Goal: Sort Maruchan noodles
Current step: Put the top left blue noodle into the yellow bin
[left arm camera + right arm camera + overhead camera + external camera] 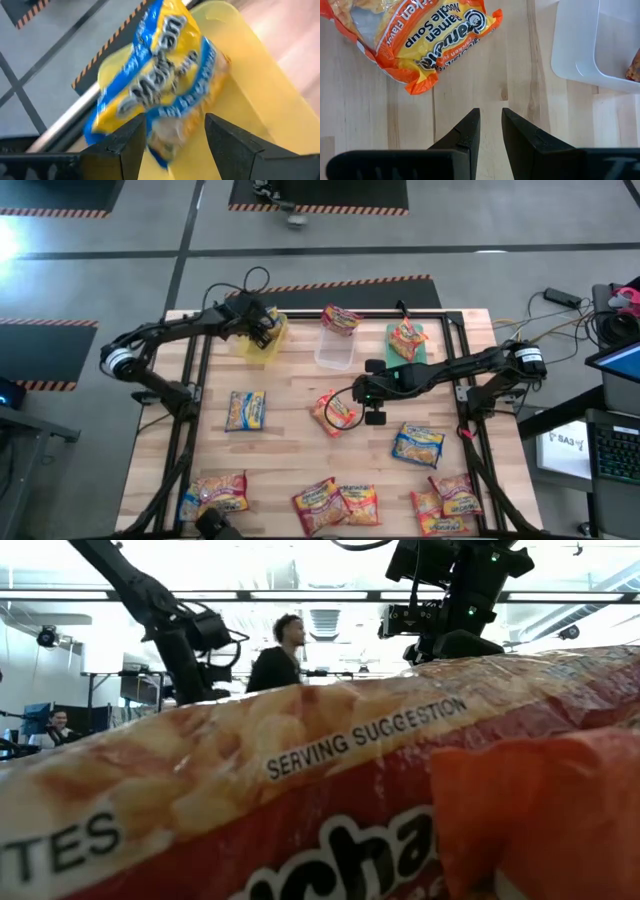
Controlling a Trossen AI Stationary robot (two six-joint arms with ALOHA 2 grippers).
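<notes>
The left claw (262,328) is out over the yellow bin (266,340) at the far left of the counter (290,440), its fingers (127,145) spread around a blue-and-yellow Maruchan packet (155,85) that sits between them above the bin's floor; whether the fingers actually press on it I cannot tell.

The right claw (372,408) hangs over bare wood near the middle of the counter, its two fingers (465,137) drawn close with only a narrow gap and nothing between them. Just beside it lies an orange chicken-flavour packet (335,412), flat on the wood.

Next to the yellow bin stands a clear bin (335,345) with a maroon packet (341,319) propped at its far edge, and beyond that a green bin (407,343) holding a red packet (405,340).

More packets lie loose: a blue-and-yellow one (245,410) on the left, another (417,445) on the right, and a row of red and orange ones (335,503) along the near edge.

A person (278,655) stands in the room beyond.
</notes>
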